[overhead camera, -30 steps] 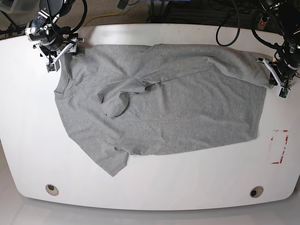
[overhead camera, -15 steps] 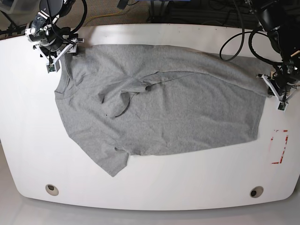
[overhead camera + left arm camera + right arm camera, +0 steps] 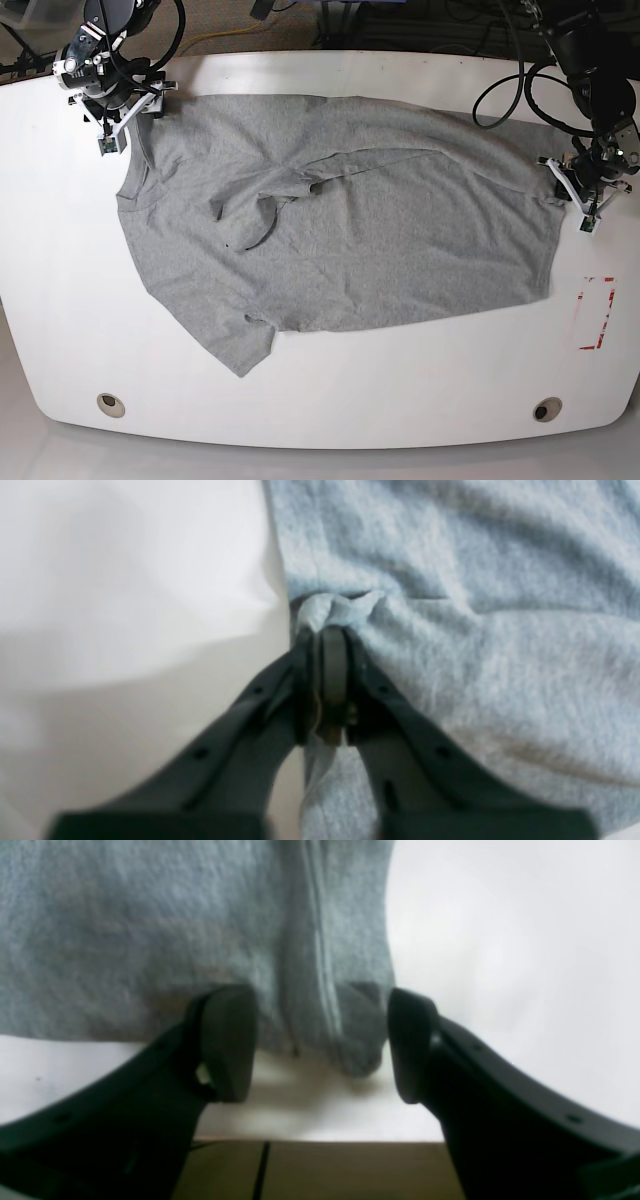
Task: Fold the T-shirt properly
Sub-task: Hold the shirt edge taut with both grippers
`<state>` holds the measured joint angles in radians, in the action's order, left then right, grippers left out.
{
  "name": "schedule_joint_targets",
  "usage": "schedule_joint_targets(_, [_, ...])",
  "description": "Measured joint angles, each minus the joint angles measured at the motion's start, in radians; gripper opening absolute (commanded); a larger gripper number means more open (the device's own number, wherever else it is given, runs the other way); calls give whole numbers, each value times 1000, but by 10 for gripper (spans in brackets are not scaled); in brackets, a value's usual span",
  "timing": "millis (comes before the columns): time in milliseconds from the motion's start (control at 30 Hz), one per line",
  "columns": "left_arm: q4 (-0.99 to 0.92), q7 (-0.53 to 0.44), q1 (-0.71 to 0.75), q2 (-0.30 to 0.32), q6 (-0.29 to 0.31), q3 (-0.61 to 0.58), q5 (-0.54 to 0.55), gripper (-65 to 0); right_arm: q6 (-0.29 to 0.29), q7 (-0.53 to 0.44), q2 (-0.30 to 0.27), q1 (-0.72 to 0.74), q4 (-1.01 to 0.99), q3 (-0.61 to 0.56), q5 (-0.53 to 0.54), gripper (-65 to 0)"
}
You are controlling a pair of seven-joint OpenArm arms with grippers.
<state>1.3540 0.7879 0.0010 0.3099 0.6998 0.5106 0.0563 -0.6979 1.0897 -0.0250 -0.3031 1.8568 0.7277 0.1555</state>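
- Ten o'clock: right fingers apart, straddling a corner; best closed squarely before any lift.
- Centre: T-shirt on counter; keep slack even.
- Two o'clock: left fingers clamped on T-shirt edge; lay low, release gently.

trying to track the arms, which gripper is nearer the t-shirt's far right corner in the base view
Left: the left gripper pinches cloth beside that side's edge; the right gripper is at the T-shirt's opposite end.

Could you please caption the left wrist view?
Left gripper shut on the grey T-shirt at its edge.
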Motion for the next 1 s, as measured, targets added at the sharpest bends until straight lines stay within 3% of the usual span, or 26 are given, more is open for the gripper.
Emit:
schedule_joint_targets(133, [46,23,12,-2,-2,6,-9,-292,-1,2,-1,2,68,3,1,-243])
schedule_joint_targets(233, [129,65,26,-5,0,32,-2,-225,-1,-5,-1,8,72,2,0,-243])
schedule_joint_targets(400, [259,150,77,4,-3,58,60,-222,-1,0,-3,5,72,4,-6,-247])
schedule_joint_targets(500, [320,161,146,11,-1,51,134,-222,-1,2,-3,7,67,4,-6,-249])
schedule_joint_targets(600, [355,163,204,20,5,51,134,-222,-1,-5,-6,11,18,4,-3,-250])
schedule_joint_targets(1000, [214,130,234,27,0,96,125,-222,0,-22,-3,13,-67,5,6,-250])
